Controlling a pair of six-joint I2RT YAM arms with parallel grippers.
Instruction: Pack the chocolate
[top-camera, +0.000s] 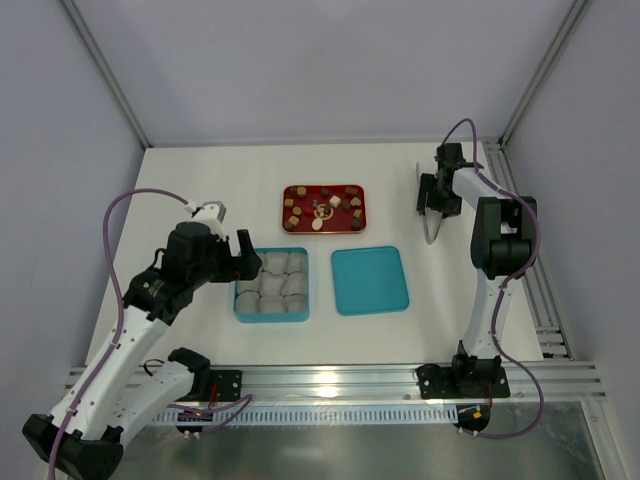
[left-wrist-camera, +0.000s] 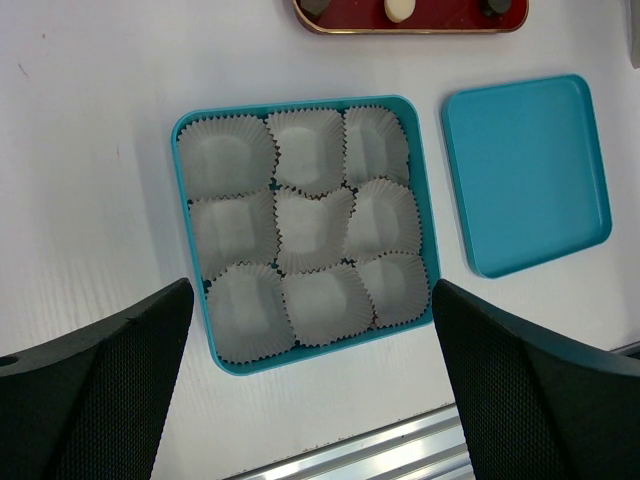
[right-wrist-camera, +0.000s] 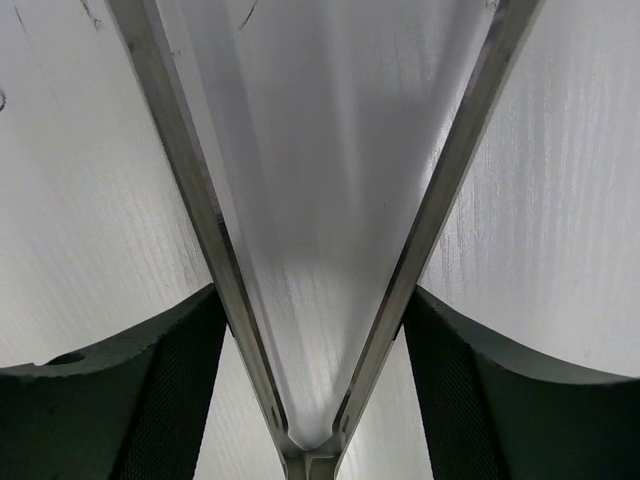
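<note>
Our right gripper (top-camera: 429, 203) was closed around a pair of metal tongs (right-wrist-camera: 214, 230). Its pads (right-wrist-camera: 160, 390) touched the outside of both arms, though we could not tell how hard it squeezed. Our left gripper (left-wrist-camera: 312, 385) hung wide open and empty over the teal box (left-wrist-camera: 428, 235). The box's nine paper cups (left-wrist-camera: 312, 225) held nothing, and the lid (left-wrist-camera: 525, 170) lay just beside it.

The chocolate (top-camera: 335, 201) lay scattered on the red tray (top-camera: 284, 208), beyond the box and well apart from the tongs. We judged the step in hand to be bringing the tongs to one piece. To do it well, we should pick a piece standing clear of its neighbours, lower a tip on either side, and squeeze gently so it would not pop out.

The pieces looked blocky or rounded and were too small for us to make out any long axis or heading. No particular approach angle seemed called for.
</note>
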